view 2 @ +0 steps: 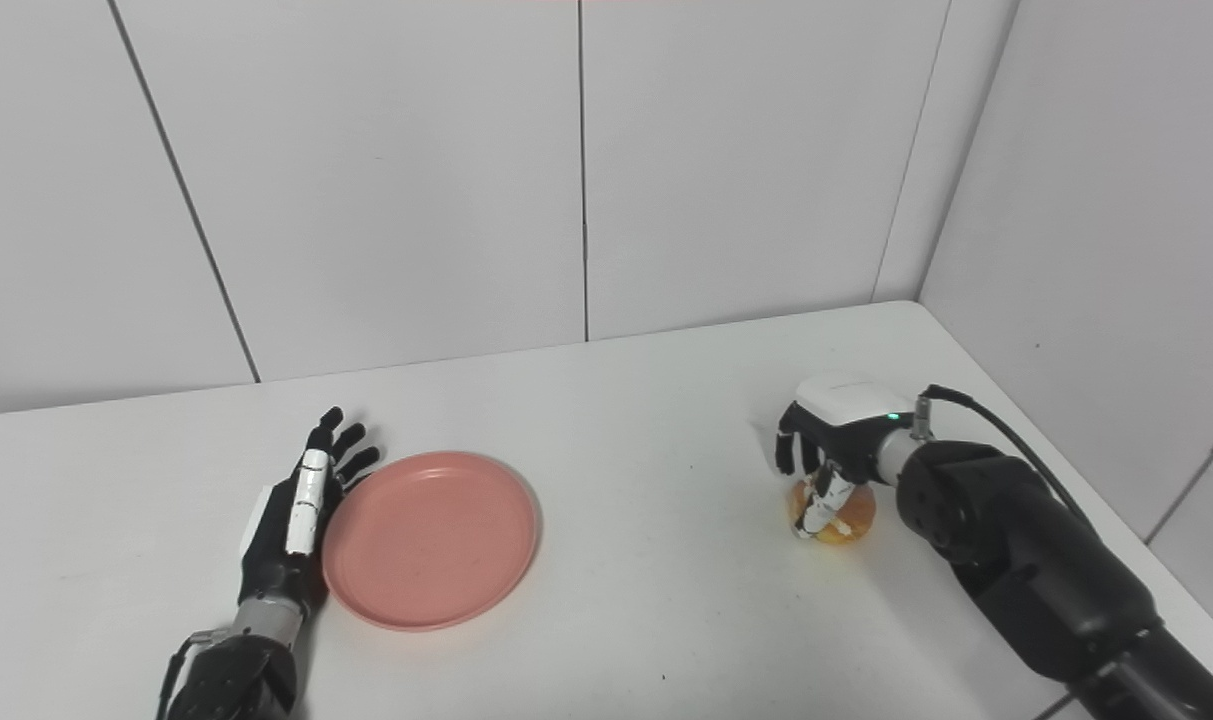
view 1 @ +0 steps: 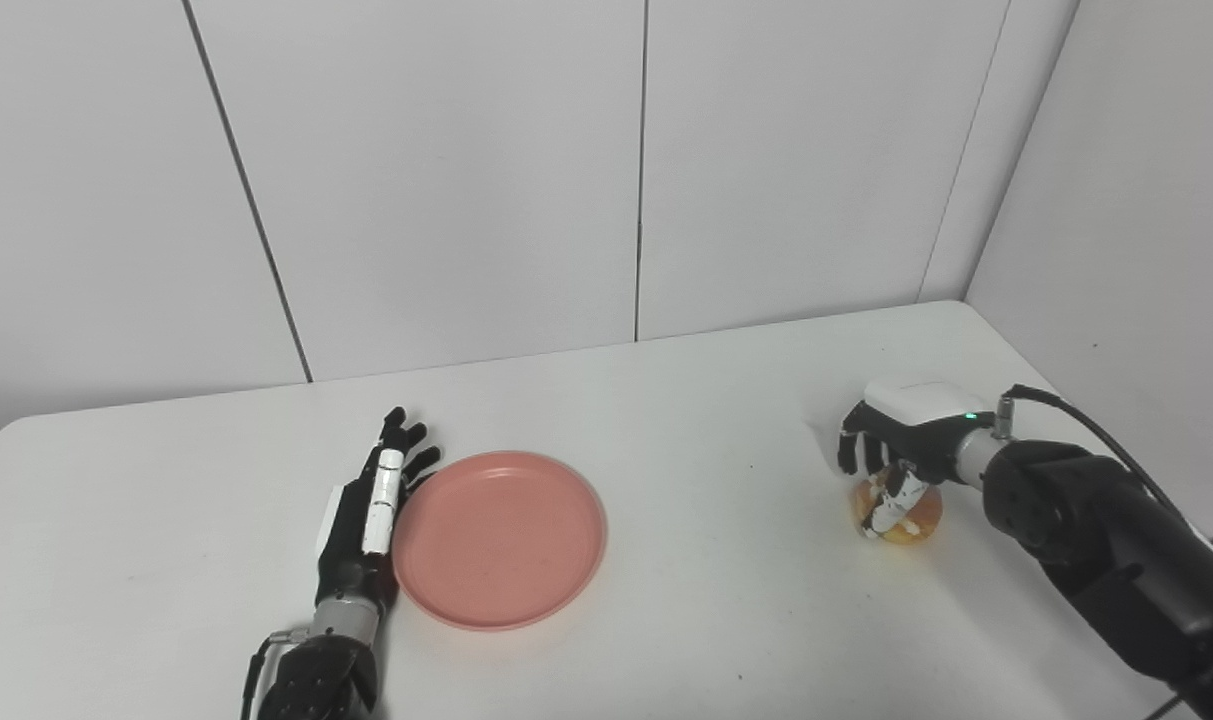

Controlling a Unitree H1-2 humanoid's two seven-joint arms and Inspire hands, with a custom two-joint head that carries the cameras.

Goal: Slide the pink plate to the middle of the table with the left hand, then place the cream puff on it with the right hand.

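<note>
Cream puff (view 1: 904,520): golden and rounded, sitting on the bench well to the right of the pink plate; judged light, soft and easily crushed, with a top that could dent or flake.
Hold on the puff: best taken lightly around its sides from above, with just enough squeeze to lift; a hard pinch would likely flatten it.
Right hand (view 1: 891,455): directly over the puff, fingers curled down around it and touching it; it looks to be grasping the puff, which rests on the bench, though how firm the hold is cannot be told.
Pink plate (view 1: 501,538): shallow, round, empty, flat on the bench left of the puff; judged stiff, light and smooth-bottomed, so it should slide readily under a sideways push at the rim.
Left hand (view 1: 371,510): standing on its edge on the bench, thumb side up, palm against the plate's left rim, fingers straight and released, holding nothing.
Bench (view 1: 706,400): white and smooth; bare surface lies between plate and puff.
</note>
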